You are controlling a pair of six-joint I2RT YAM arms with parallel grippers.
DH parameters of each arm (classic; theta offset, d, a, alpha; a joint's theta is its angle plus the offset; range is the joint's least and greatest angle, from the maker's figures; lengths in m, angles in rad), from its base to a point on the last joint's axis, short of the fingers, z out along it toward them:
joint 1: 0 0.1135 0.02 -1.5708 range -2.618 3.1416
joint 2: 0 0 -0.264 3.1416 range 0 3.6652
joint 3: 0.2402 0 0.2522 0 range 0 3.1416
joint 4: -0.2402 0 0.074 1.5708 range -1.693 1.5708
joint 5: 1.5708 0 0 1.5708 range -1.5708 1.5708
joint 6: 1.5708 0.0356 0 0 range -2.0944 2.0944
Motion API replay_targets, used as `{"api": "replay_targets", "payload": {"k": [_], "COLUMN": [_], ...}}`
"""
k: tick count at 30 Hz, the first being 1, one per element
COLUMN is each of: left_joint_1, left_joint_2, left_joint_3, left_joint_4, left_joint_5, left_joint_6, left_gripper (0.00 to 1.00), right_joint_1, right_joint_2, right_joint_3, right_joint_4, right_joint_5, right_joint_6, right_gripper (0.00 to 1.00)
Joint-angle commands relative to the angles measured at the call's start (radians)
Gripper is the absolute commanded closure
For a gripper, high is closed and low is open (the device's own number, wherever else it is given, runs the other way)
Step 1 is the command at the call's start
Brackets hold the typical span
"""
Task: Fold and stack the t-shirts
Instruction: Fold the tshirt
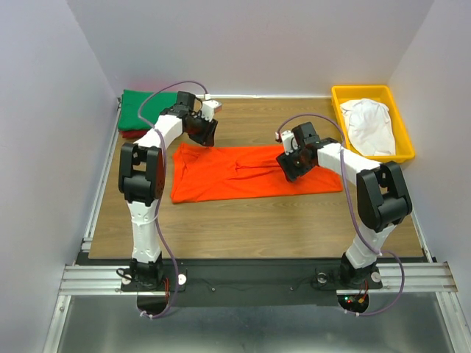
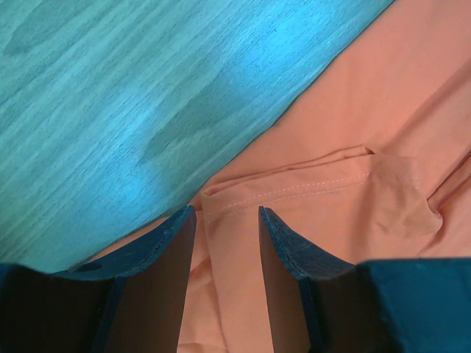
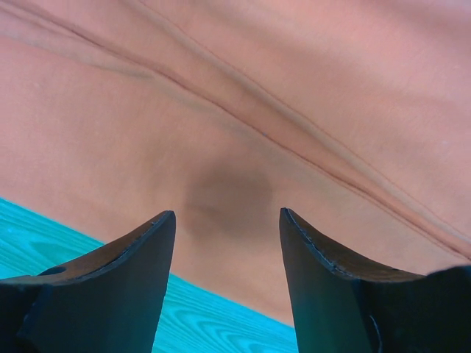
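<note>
The bright orange t-shirt (image 1: 243, 173) lies folded lengthwise across the middle of the table. My left gripper (image 1: 205, 137) is open at its far left corner; in the left wrist view (image 2: 227, 215) a stitched hem fold of the orange shirt (image 2: 309, 184) lies between the jaws. My right gripper (image 1: 288, 168) is open just above the shirt's right part; in the right wrist view (image 3: 227, 218) it hangs over smooth orange cloth (image 3: 243, 110) near the edge. A folded green t-shirt (image 1: 143, 109) rests on a dark red one (image 1: 131, 134) at the back left. The white t-shirt (image 1: 368, 123) lies crumpled in the tray.
The yellow plastic tray (image 1: 406, 140) stands at the back right corner. White walls close in the table on the left, back and right. Bare wood (image 1: 250, 220) lies between the orange shirt and the arm bases.
</note>
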Motion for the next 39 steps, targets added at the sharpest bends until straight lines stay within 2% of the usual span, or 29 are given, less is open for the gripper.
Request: {"api": "replay_targets", "payload": {"k": [1, 11, 15, 17, 18, 21, 27, 36, 38, 39], "left_joint_1": [0.006, 0.004, 0.004, 0.004, 0.004, 0.004, 0.004, -0.019, -0.03, -0.031], "left_joint_2": [-0.014, 0.042, 0.051, 0.045, 0.042, 0.005, -0.128, -0.296, -0.302, -0.299], "left_joint_3": [0.035, 0.057, 0.063, 0.063, 0.06, 0.026, -0.104, -0.351, -0.391, -0.403], "left_joint_4": [0.004, 0.01, 0.019, 0.019, 0.019, 0.033, 0.059, 0.071, 0.06, 0.054], "left_joint_5": [0.004, -0.017, -0.002, 0.015, 0.015, 0.033, 0.087, 0.147, 0.139, 0.138], "left_joint_6": [0.02, 0.026, 0.024, 0.026, 0.026, 0.044, 0.082, 0.171, 0.19, 0.211], "left_gripper": [0.49, 0.49, 0.54, 0.66, 0.66, 0.8, 1.0, 1.0, 0.95, 0.82], "right_joint_1": [-0.01, -0.021, -0.026, -0.026, -0.027, -0.027, -0.029, -0.03, -0.03, -0.03], "right_joint_2": [-0.01, -0.001, -0.004, -0.007, -0.008, -0.008, -0.008, -0.007, -0.004, -0.002], "right_joint_3": [0.043, 0.057, 0.054, 0.052, 0.051, 0.049, 0.049, 0.045, 0.046, 0.048], "right_joint_4": [-0.019, -0.03, -0.035, -0.036, -0.036, -0.038, -0.041, -0.042, -0.041, -0.042], "right_joint_5": [-0.008, 0.003, 0.009, 0.009, 0.011, 0.009, 0.001, -0.008, -0.014, -0.014], "right_joint_6": [0.013, 0.005, 0.001, -0.001, -0.002, -0.004, 0.001, -0.001, 0.001, 0.001], "right_gripper": [0.36, 0.36, 0.36, 0.35, 0.35, 0.36, 0.36, 0.36, 0.36, 0.36]}}
